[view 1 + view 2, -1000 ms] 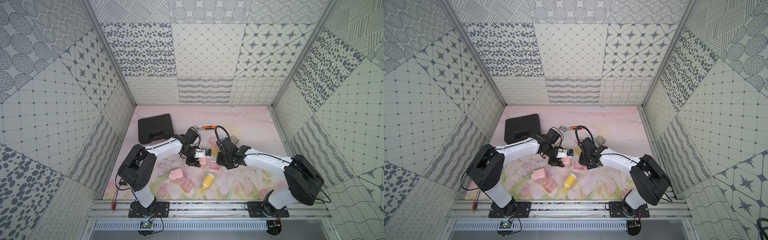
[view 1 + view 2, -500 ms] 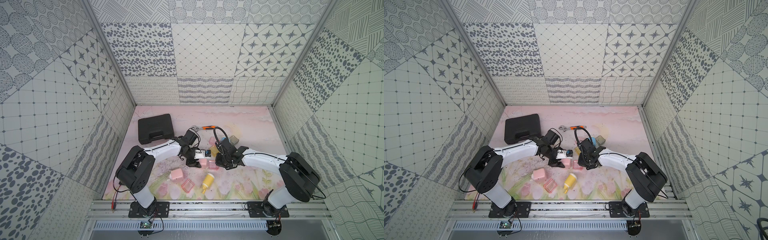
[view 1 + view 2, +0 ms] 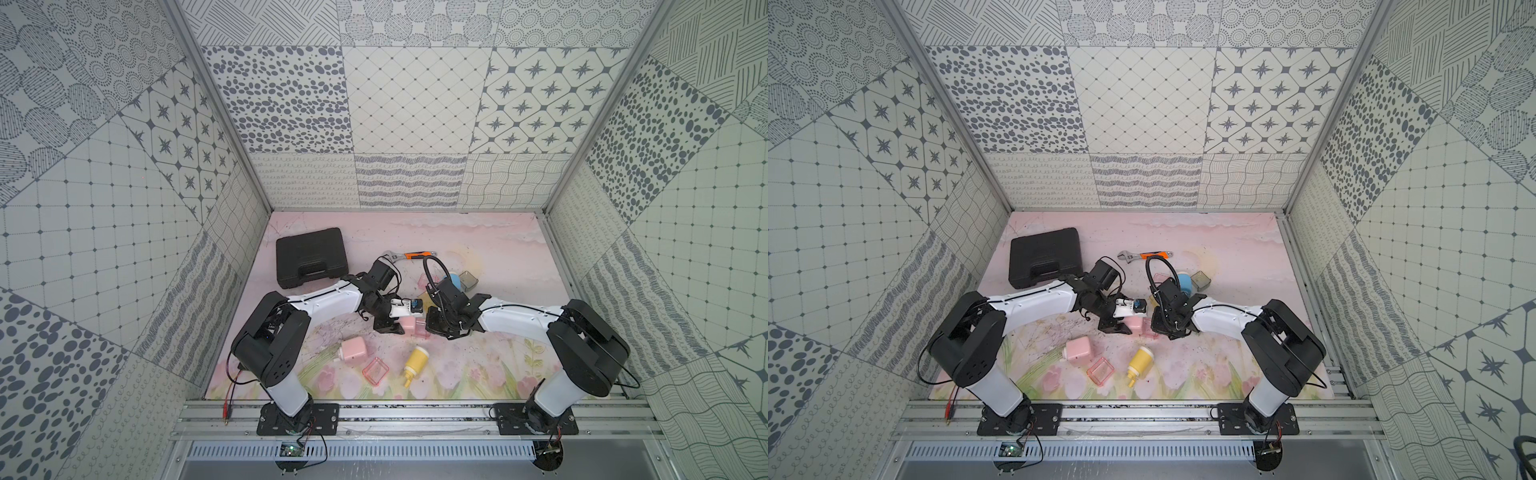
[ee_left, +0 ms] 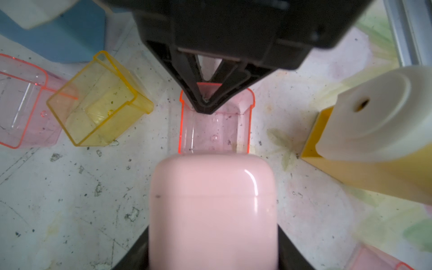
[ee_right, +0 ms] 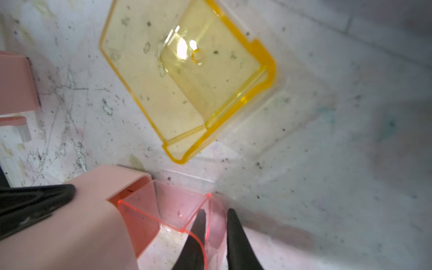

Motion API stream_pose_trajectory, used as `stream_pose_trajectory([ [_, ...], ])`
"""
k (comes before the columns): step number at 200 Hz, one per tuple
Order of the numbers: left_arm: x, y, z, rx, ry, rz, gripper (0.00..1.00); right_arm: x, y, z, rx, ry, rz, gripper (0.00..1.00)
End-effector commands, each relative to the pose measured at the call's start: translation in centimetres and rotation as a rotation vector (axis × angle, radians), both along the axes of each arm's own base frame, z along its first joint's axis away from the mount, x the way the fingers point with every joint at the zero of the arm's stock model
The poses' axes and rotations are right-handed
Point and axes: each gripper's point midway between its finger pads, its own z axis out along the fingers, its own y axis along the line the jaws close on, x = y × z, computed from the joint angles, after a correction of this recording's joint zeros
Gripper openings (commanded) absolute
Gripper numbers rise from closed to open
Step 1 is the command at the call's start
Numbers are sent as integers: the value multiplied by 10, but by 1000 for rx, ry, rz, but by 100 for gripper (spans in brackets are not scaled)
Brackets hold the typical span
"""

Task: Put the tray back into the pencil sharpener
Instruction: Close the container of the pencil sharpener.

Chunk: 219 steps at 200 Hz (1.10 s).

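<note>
My left gripper is shut on the pink pencil sharpener, one black finger on each side of its body. The clear pink tray lies on the mat with one end in the sharpener's opening and most of its length sticking out. My right gripper is shut on the tray's outer end wall, one fingertip inside the tray and one outside. In both top views the two grippers meet mid-table at the sharpener.
A clear yellow tray lies just behind the pink one. A yellow sharpener, a second pink sharpener and a loose pink tray lie nearer the front. A black case, wrench and blue sharpener sit behind.
My right gripper has closed onto the tray's end wall and edged a little toward the sharpener. The left gripper has kept its hold and stayed in place.
</note>
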Motion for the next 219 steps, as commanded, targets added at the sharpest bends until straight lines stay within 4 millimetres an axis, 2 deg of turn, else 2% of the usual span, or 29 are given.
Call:
stream_pose_trajectory([
  [1, 6, -12, 10, -62, -44, -15, 32, 10, 18, 11, 64, -32, -5, 20],
  [26, 8, -14, 14, -81, -64, -28, 31, 13, 21, 16, 83, -51, 4, 28],
  [74, 9, -17, 16, -95, -82, -41, 30, 23, 26, 37, 175, -131, -27, 30],
  [115, 9, -12, 12, -75, -96, -38, 27, 26, 18, 46, 222, -164, -84, 35],
  [138, 11, -13, 13, -81, -111, -35, 25, 25, 7, 49, 197, -171, -113, 36],
  [177, 13, -14, 16, -95, -122, -25, 23, 24, -28, 42, 49, -170, -215, 22],
  [195, 13, -15, 16, -102, -124, -18, 22, 21, -25, 34, 37, -140, -197, 20],
  [219, 14, -16, 19, -117, -129, -7, 22, 17, -9, 25, 62, -89, -141, 20],
])
